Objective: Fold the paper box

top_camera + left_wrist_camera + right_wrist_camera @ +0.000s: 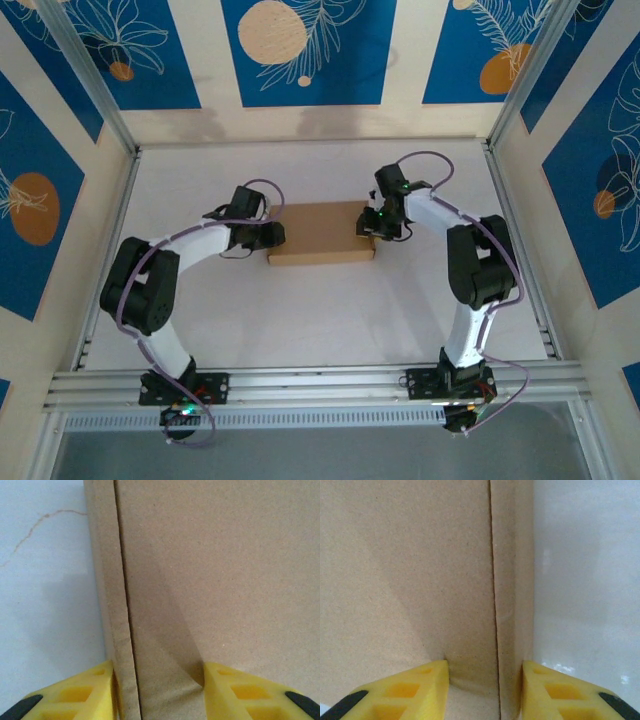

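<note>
Box, a flat brown cardboard rectangle, lies near the middle of the white tabletop. Its long edges run left to right and its short edges face the two arms. Open tabletop surrounds it, with a wide band toward the near rail and a narrower band toward the far wall. The arms bend in from their bases, with their elbows out near the tabletop's side edges.

Left hand grasps the box's left short edge. In its wrist view the yellow fingers straddle a narrow folded strip along that edge. One tip is against the strip's outer side, next to the tabletop. The other is on the broad panel, inside the seam. The seam runs straight away from the hand, and the cardboard looks slightly creased between the tips. A thin brownish scratch marks the tabletop beside this edge.

Right hand grasps the right short edge in mirror fashion. One of its fingers sits against the strip's outer side, with glossy tabletop just beyond it. The other is on the wide panel. Here too the seam runs straight and unbroken, parallel to the box's outer edge.
</note>
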`<state>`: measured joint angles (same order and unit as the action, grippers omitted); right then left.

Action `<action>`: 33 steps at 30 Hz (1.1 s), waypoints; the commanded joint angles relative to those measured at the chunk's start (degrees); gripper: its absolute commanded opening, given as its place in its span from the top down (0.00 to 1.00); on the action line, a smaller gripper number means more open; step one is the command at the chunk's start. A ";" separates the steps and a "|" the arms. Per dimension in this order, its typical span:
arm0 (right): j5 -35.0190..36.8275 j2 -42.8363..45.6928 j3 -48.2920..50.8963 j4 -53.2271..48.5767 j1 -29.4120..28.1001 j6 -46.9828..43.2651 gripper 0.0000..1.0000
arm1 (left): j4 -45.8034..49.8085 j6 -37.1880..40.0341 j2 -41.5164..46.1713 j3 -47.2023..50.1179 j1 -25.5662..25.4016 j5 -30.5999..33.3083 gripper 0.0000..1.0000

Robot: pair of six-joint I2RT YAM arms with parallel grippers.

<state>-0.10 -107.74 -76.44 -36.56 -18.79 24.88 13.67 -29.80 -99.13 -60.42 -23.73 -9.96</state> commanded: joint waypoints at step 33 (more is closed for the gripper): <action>0.51 7.28 3.85 0.11 1.09 2.86 0.23 | 3.77 3.36 3.59 -4.11 1.03 2.56 0.00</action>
<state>1.28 -103.81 -72.23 -34.59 -19.11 28.08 15.00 -27.46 -98.78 -62.41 -23.51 -8.54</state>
